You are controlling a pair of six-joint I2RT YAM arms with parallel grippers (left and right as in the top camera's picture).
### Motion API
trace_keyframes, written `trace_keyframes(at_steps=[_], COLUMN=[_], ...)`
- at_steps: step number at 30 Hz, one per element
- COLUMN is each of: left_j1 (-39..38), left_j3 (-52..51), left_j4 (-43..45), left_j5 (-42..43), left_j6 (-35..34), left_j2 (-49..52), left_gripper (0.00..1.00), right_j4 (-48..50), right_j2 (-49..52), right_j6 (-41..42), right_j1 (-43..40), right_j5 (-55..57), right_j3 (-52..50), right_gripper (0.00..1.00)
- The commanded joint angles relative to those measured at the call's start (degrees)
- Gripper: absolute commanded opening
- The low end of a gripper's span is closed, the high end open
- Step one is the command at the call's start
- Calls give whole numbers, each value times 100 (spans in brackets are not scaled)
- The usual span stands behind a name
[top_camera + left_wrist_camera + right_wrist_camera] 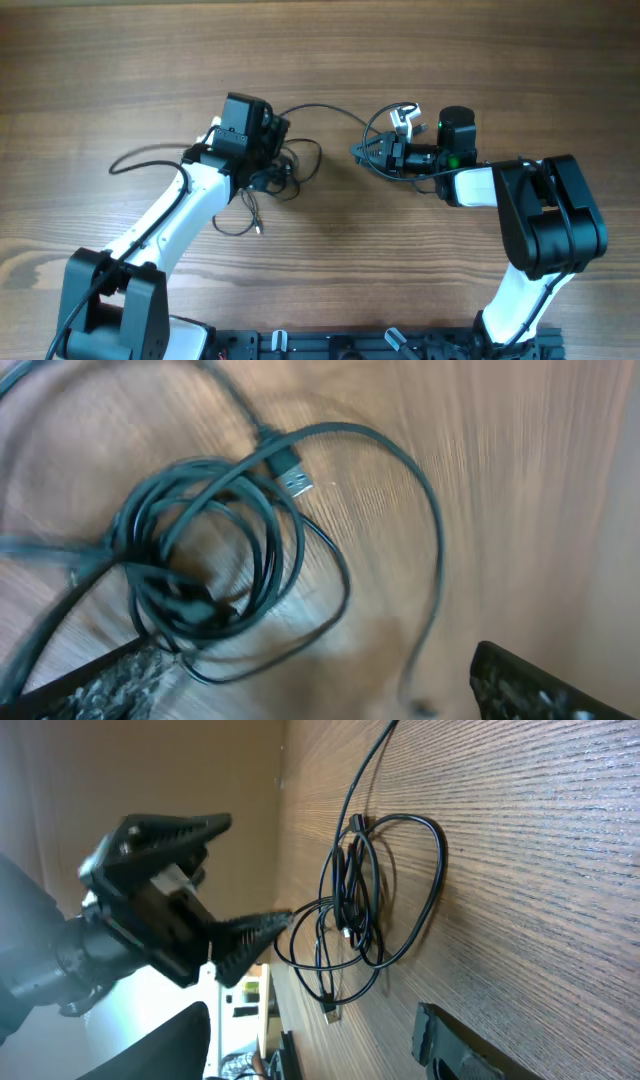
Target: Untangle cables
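The cables (278, 175) lie bunched in a loose black knot on the wooden table, and one strand (325, 108) arcs right toward my right gripper. The left wrist view has the knot (200, 550) at centre left, with a silver-tipped plug (292, 478) at its upper edge. My left gripper (320, 690) hovers right over the knot, open wide, with nothing between its fingers (100, 682). My right gripper (360, 152) sits to the right of the bunch and faces it, open and empty. Its view takes in the cables (370, 900), a plug (330, 1013) and the left gripper (258, 870).
A long strand (140, 160) trails left of the left arm, and a small loop (240, 222) lies in front of it. The right arm's base (441, 343) stands at the right. The table's near edge carries a black rail (380, 345).
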Motion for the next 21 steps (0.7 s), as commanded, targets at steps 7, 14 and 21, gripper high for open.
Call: trace_keyframes(at_steps=[7,14,21], left_j1=[0,0,9], left_j3=[46,44,79], left_j4=[-973,-1259,-1196], left_j5=[-59,-68,-319], left_j6=[5066,5066,5047], left_j2=[382,1152,1056], left_gripper=[41,34,4], right_j4=[-7,-11,-195], right_j2=[-26,-26,-26], right_j6=[-118,-107,-109], right_j1=[24,24,24], right_j5=[39,-7,-2], right_j3=[-26,-26,-26], right_gripper=[68,67,66])
